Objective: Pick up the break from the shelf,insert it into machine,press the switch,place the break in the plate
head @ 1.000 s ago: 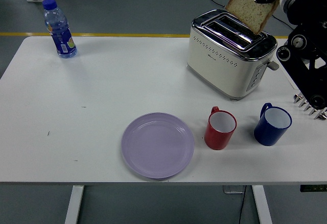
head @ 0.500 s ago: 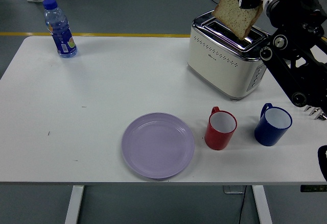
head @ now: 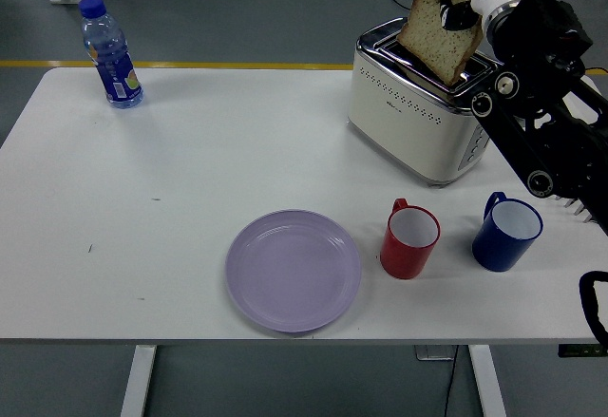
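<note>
right hand [head: 463, 10] fingers pinching bread [head: 439, 28] (tilted), lower edge at toaster [head: 423, 108] slot.

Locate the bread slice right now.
Head view, top right: the bread is held by the right robot hand, its lower edge at the toaster slots, behind the red mug.

The right arm [head: 541, 104] is black, built of chunky angular segments with 3 round silver-rimmed joint caps along it. Its wrist carries a white cuff with an orange band, and the right hand [head: 463, 10] has black fingers.
</note>
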Robot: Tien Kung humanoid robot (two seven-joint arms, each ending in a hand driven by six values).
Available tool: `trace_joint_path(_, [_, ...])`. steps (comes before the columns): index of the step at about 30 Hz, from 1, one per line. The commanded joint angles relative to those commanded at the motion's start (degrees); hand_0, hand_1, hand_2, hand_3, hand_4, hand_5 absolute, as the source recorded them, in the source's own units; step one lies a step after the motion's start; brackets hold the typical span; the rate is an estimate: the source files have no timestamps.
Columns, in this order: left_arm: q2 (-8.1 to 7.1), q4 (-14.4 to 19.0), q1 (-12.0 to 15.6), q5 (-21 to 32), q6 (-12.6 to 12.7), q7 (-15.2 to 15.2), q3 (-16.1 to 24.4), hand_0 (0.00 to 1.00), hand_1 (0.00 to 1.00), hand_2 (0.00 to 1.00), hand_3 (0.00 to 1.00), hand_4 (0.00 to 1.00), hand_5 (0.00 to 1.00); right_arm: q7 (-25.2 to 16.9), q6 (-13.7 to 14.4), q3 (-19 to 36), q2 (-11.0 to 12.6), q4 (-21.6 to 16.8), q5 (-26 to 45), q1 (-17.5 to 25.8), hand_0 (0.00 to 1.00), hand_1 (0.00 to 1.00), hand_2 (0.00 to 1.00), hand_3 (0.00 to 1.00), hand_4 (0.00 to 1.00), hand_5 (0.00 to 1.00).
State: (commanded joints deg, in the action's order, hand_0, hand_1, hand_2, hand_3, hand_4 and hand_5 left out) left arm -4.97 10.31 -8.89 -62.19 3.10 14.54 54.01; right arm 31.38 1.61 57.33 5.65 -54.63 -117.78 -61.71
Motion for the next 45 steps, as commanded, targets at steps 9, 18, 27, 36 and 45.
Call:
trace_joint_path(9, [0.02,0.00,-0.03,-0.25,0.02,0.07,0.23,0.682,0.692,0.675,0.561,0.289,0.827,-1.07,0.50,-0.76,-0.40,1.88,-0.88,-0.34,0.214,0.181,0.318,0.431,0.452,0.002])
trace_joint_path(18, [-0.02,0.00,-0.15,-0.21,0.05,0.04,0.28,0.682,0.692,0.675,0.562,0.288,0.825,-2.39,-3.18,-0.58,-0.34,2.33,0.32,-0.34,0.213,0.256,0.396,0.531,0.527,0.002])
trace_joint_path(27, [0.01,0.00,-0.07,-0.72,0.02,0.17,0.59,0.682,0.692,0.675,0.562,0.289,0.825,-3.72,-5.54,-0.72,-0.36,2.43,-0.14,-0.33,0.207,0.316,0.452,0.569,0.572,0.028])
trace_joint_path(36, [0.01,0.00,0.18,-1.29,-0.04,0.29,0.95,0.682,0.692,0.675,0.561,0.287,0.824,-5.81,-3.71,-0.65,-0.24,2.21,0.44,-0.25,0.755,0.773,0.879,0.908,0.739,0.204])
trace_joint_path(45, [0.00,0.00,0.22,-1.50,-0.06,0.31,1.07,0.681,0.691,0.675,0.562,0.287,0.823,-6.45,-2.66,-0.76,0.00,2.37,0.82,-0.12,0.806,0.824,0.924,0.926,0.746,0.204])
